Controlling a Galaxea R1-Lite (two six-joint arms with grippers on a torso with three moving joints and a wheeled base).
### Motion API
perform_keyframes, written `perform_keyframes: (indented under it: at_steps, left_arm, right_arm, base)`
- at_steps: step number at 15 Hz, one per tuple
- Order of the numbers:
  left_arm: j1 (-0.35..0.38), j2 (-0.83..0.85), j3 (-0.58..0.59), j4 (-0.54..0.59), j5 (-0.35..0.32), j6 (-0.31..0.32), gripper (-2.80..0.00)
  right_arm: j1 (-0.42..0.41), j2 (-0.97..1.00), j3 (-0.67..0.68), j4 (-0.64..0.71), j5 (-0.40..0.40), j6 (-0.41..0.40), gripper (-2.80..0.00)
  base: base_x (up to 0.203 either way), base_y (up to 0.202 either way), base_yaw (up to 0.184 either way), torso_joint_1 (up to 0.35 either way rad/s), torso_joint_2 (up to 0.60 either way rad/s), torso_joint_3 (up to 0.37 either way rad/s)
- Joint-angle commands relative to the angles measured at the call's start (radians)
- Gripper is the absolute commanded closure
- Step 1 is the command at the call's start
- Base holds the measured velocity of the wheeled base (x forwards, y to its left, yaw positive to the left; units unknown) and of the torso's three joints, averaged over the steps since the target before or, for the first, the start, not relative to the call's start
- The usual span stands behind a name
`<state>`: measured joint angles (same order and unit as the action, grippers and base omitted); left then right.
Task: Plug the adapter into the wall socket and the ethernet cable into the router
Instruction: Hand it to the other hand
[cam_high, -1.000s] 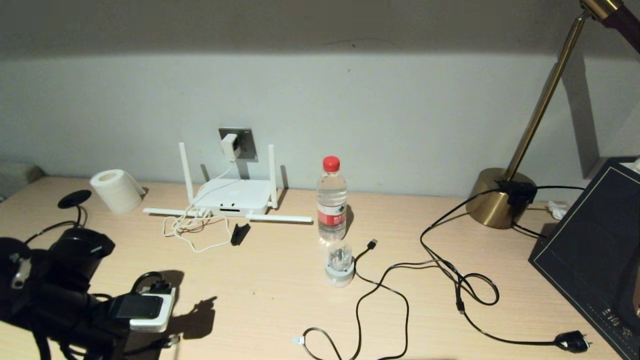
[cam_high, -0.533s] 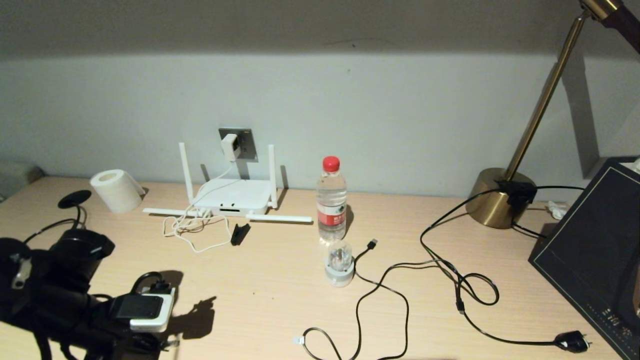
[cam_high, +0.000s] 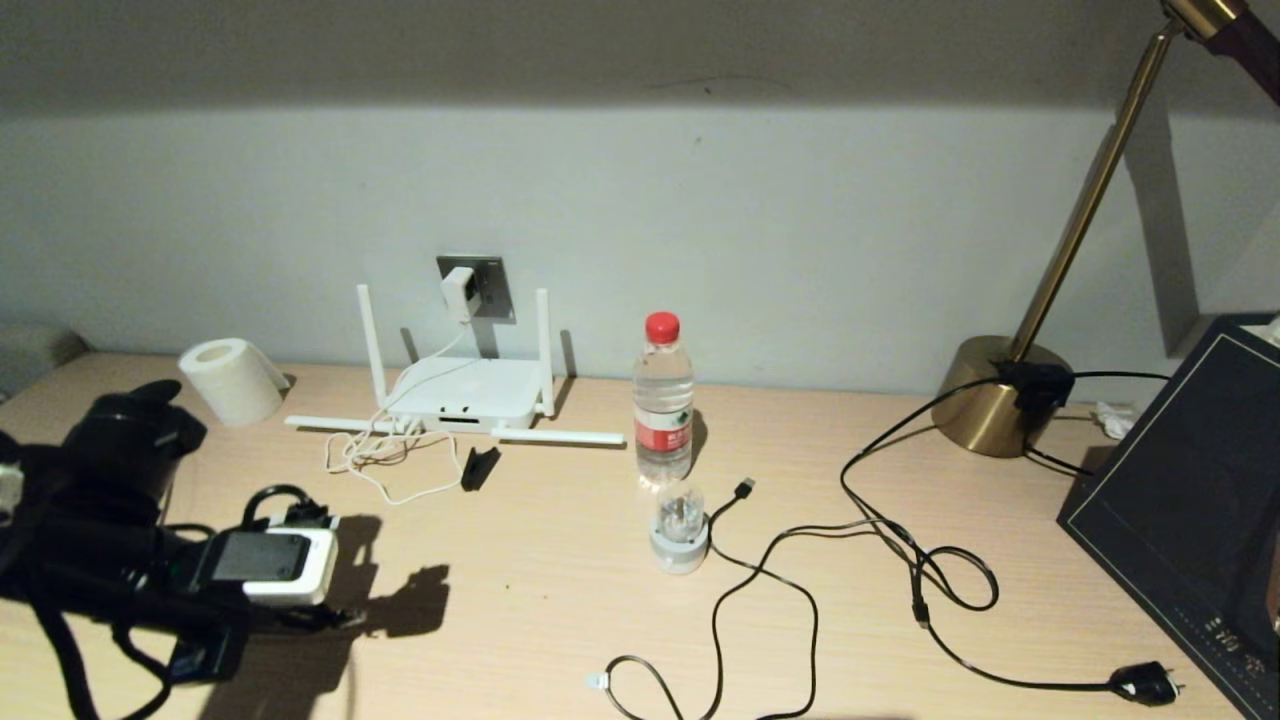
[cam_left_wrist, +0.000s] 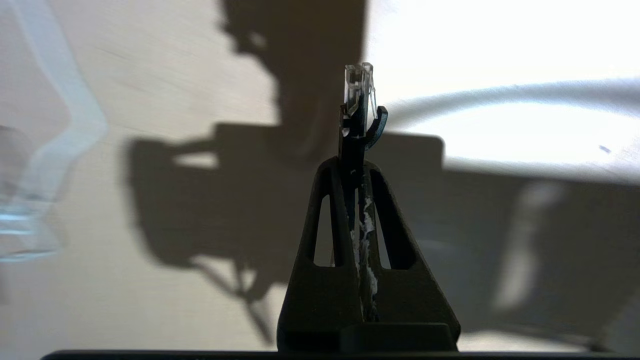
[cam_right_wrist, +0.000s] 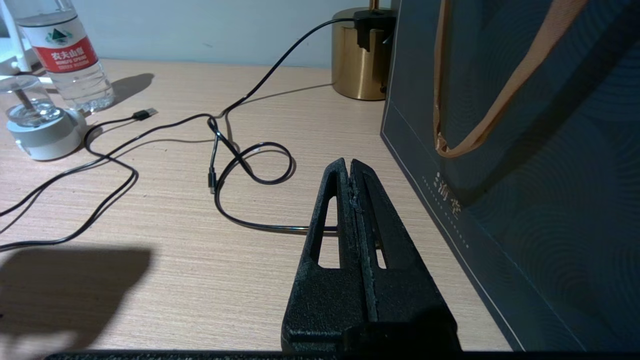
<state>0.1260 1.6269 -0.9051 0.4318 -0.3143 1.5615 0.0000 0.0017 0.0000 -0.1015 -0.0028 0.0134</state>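
Clear plastic tip of the ethernet cable (cam_left_wrist: 359, 85) now rides clamped in the left gripper (cam_left_wrist: 356, 150) fingers, lifted off the near-left desk (cam_high: 540, 600), while the adapter (cam_high: 458, 293) already sits in the wall socket (cam_high: 492, 290), so the far router (cam_high: 467, 394) is next.

Warm, dim light falls from the left, leaving the far wall's top dark. The pale wooden table (cam_high: 560, 580) carries hard shadows at near left. The left wrist view's background is blurred, with white glare.
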Motion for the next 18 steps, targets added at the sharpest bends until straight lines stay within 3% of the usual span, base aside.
perform_keyframes:
  at_steps: [1,3,5,7,9,12,13,15,18]
  left_arm:
    - [-0.014,-0.041,-0.113,0.038,-0.018,0.007,0.0]
    - [-0.054,-0.048,-0.291,0.112,-0.053,-0.014,0.0]
    - [-0.112,-0.033,-0.428,0.139,-0.116,-0.109,0.0]
    - [-0.129,0.015,-0.471,0.07,-0.176,-0.181,0.0]
    - [-0.147,0.065,-0.513,-0.018,-0.19,-0.234,0.0]
    - [-0.23,0.078,-0.588,-0.034,-0.194,-0.296,0.0]
    - [-0.271,0.077,-0.605,-0.034,-0.194,-0.319,0.0]
    - [-0.348,0.062,-0.621,-0.039,-0.185,-0.373,0.0]
    - [-0.432,0.033,-0.607,-0.045,-0.149,-0.381,0.0]
  right_arm:
    - [0.0,0.0,0.032,0.001,-0.001,-0.001,0.0]
    - [0.0,0.008,0.006,0.009,0.005,-0.025,0.0]
    - [0.0,0.122,-0.095,0.015,0.048,-0.008,0.0]
    - [0.001,0.348,-0.197,0.015,0.115,0.021,0.0]
    - [0.003,0.609,-0.318,-0.003,0.206,0.072,0.0]
    - [0.043,0.973,-0.539,-0.051,0.368,0.16,0.0]
    - [0.084,1.057,-0.597,-0.07,0.383,0.183,0.0]
    - [0.246,1.131,-0.677,-0.109,0.357,0.22,0.0]
    - [0.43,1.201,-0.776,-0.131,0.323,0.247,0.0]
  base:
    - [0.0,0.0,0.0,0.0,0.0,0.0]
    - [0.0,0.0,0.0,0.0,0.0,0.0]
    - [0.0,0.0,0.0,0.0,0.0,0.0]
    - [0.0,0.0,0.0,0.0,0.0,0.0]
    - [0.0,0.0,0.0,0.0,0.0,0.0]
    - [0.0,0.0,0.0,0.0,0.0,0.0]
    - [0.0,0.0,0.0,0.0,0.0,0.0]
    - [0.0,0.0,0.0,0.0,0.0,0.0]
    - [0.0,0.0,0.0,0.0,0.0,0.0]
